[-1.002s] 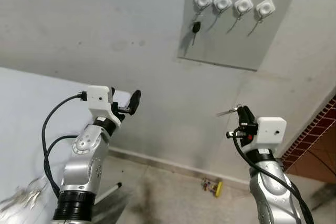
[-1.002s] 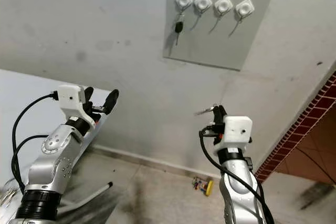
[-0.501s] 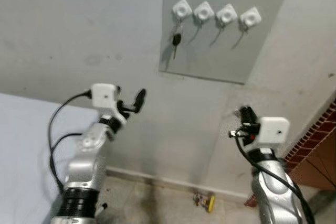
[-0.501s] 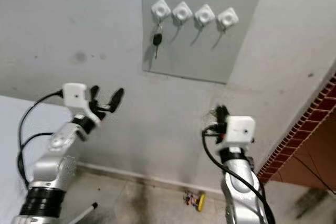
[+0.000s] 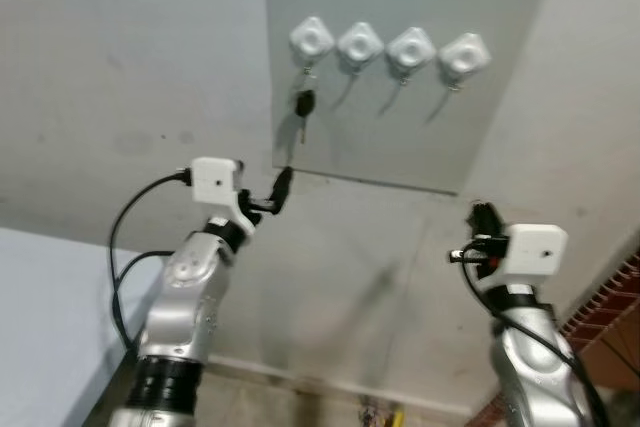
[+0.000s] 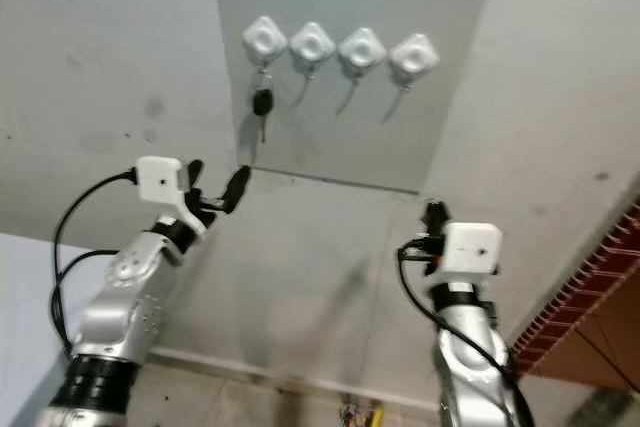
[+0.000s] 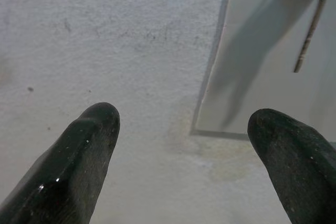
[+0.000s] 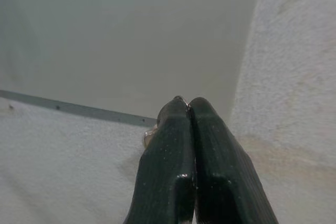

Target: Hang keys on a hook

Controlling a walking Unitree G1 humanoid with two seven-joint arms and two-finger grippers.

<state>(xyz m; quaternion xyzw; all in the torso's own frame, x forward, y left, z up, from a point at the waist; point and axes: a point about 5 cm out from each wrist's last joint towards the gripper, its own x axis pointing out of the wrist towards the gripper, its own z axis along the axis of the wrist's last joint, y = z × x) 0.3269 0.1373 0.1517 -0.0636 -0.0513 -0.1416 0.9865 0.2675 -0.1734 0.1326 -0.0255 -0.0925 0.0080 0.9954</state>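
Right gripper (image 8: pixel 188 109) raised before the pale plastered wall (image 5: pixel 120 67), below the lower right corner of the flat grey rectangular wall panel (image 5: pixel 500 67); long black fingers (image 8: pixel 215 150) pressed together on a thin silver metal key ring (image 8: pixel 149 137), just a sliver peeking out at the tips and side. Left gripper (image 7: pixel 184 129) up near the panel's lower left corner, released, fingers spread wide, grasping nothing. Four white diamond-shaped plastic hooks (image 5: pixel 388 50) in a row across the panel top. Black-headed key (image 5: pixel 303 107) hanging from the leftmost hook, blade down. Small yellow object on the floor (image 6: pixel 372 415) by the wall base, blurred.
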